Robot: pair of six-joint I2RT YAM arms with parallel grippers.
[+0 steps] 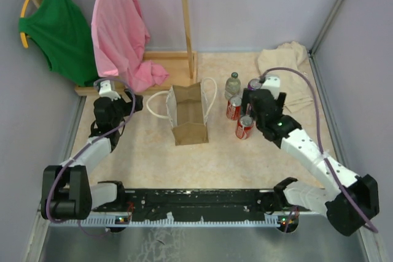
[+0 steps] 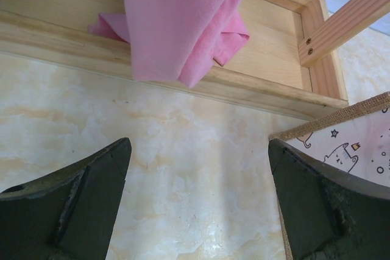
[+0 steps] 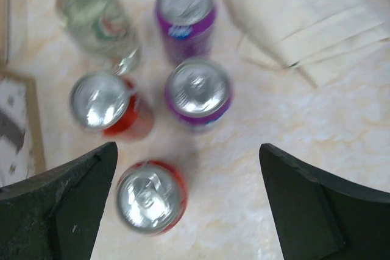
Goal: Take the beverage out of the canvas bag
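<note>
The canvas bag (image 1: 189,118) stands open mid-table, tan with white loop handles (image 1: 210,93); I see no drink inside it from above. Its edge shows in the left wrist view (image 2: 359,129) and the right wrist view (image 3: 18,126). To its right stand two red cans (image 1: 234,107) (image 1: 244,127), two purple cans (image 3: 198,92) (image 3: 184,10) and a clear bottle (image 1: 232,84). My right gripper (image 1: 253,110) (image 3: 187,150) is open above them, the near red can (image 3: 151,196) close by its left finger, untouched. My left gripper (image 1: 130,99) (image 2: 200,144) is open and empty left of the bag.
A wooden rack base (image 2: 274,47) with a pink garment (image 1: 120,29) draped onto it lies behind the left gripper; a green garment (image 1: 55,26) hangs at far left. A folded beige cloth (image 1: 285,59) lies at back right, also in the right wrist view (image 3: 304,16). Walls enclose the table.
</note>
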